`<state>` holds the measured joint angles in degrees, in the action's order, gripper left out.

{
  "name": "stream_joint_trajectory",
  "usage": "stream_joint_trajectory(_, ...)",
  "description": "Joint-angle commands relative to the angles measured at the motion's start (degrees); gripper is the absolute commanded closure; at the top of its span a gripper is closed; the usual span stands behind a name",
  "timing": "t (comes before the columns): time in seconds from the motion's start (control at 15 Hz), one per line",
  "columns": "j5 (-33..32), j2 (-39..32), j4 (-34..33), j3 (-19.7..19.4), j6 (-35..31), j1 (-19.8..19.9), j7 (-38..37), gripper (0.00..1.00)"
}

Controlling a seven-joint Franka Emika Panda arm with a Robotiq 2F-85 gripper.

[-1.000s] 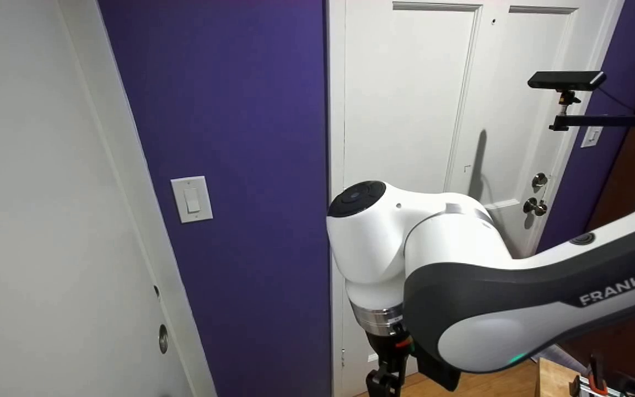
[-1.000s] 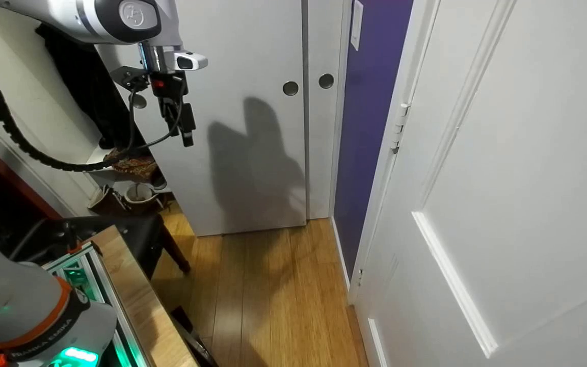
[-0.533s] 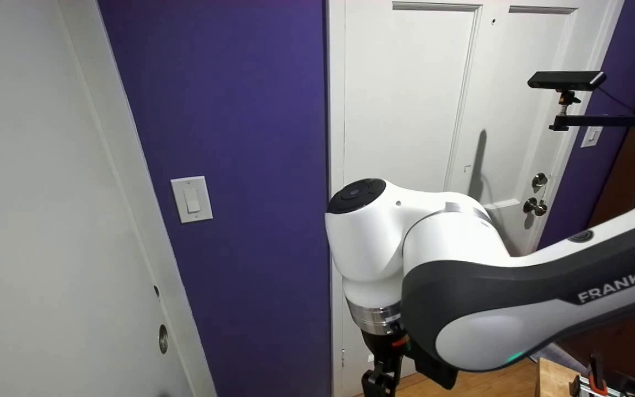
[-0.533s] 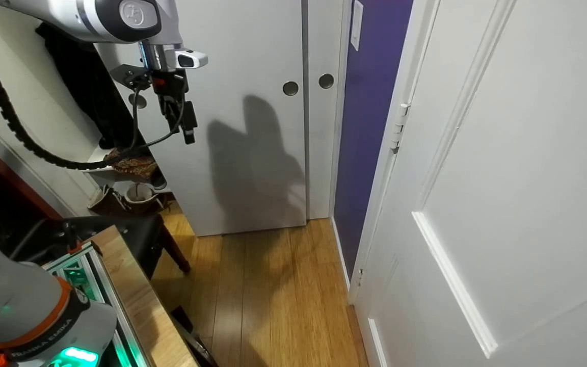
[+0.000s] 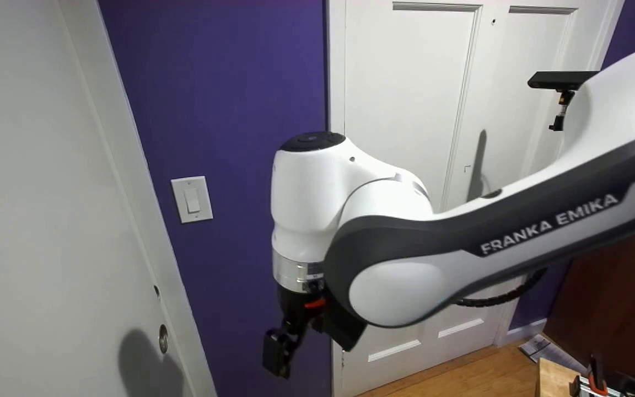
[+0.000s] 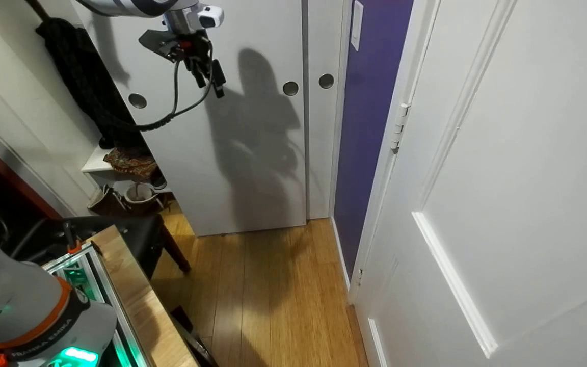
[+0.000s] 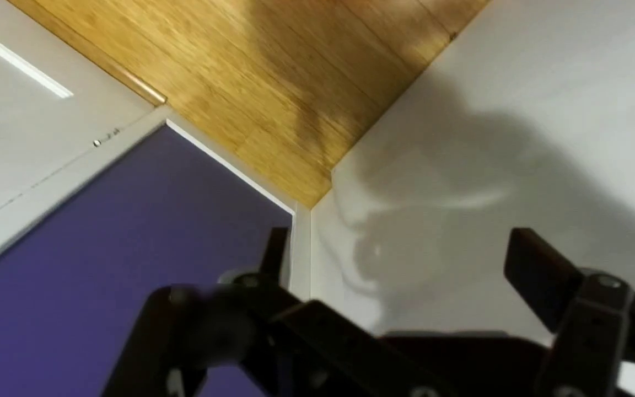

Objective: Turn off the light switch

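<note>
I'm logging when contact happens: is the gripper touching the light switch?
Apart. Both exterior views show a plain gap between the gripper and the light switch; in an exterior view, purple wall shows between them.

the franka emika panda arm bends down at the wrist, its robotiq gripper (fingers spread well apart) hanging below.
</note>
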<state>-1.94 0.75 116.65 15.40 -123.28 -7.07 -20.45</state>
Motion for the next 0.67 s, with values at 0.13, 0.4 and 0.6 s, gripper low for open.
stream_joint_trajectory(0.13,-2.68,-12.59,-15.18,-4.58,-5.43,-1.23,-3.68,0.0)
stream_joint_trajectory(0.4,-7.26,-19.46,-22.89,-9.27,-13.13,-3.38,-11.5,0.0)
stream_joint_trajectory(0.6,-13.22,-23.93,-28.05,-14.65,-16.75,-6.54,-21.56,0.0)
